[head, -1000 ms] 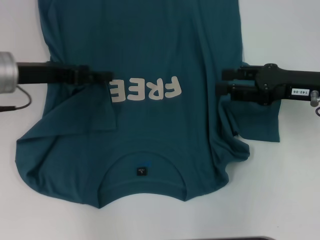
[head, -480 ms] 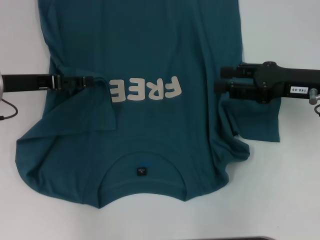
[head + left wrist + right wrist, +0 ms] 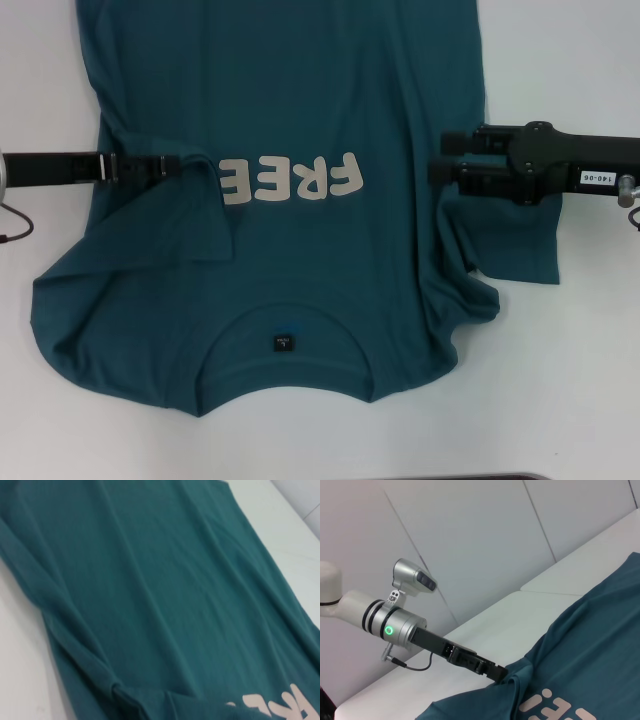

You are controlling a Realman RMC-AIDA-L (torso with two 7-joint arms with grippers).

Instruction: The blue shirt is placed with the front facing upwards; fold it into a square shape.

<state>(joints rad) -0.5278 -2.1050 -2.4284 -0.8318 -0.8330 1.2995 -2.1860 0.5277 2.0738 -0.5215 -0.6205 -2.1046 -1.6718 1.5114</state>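
Head view: we see blue shirt [image 3: 300, 200] on table [image 3: 560, 400]; left pincer [image 3: 190, 165] is open at its folded sleeve edge, right pincer [image 3: 440, 165] state unclear; right wrist view shows the left arm [image 3: 395, 625]

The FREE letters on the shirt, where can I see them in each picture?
Head view: the FREE letters sit mid-picture on the shirt, upside down, between the left gripper and the right gripper.
Left wrist view: only a bit of the letters shows, at the bottom right corner.
Right wrist view: the letters peek in at the bottom edge.
Shared landmark: the letters themselves, cream on blue cloth.
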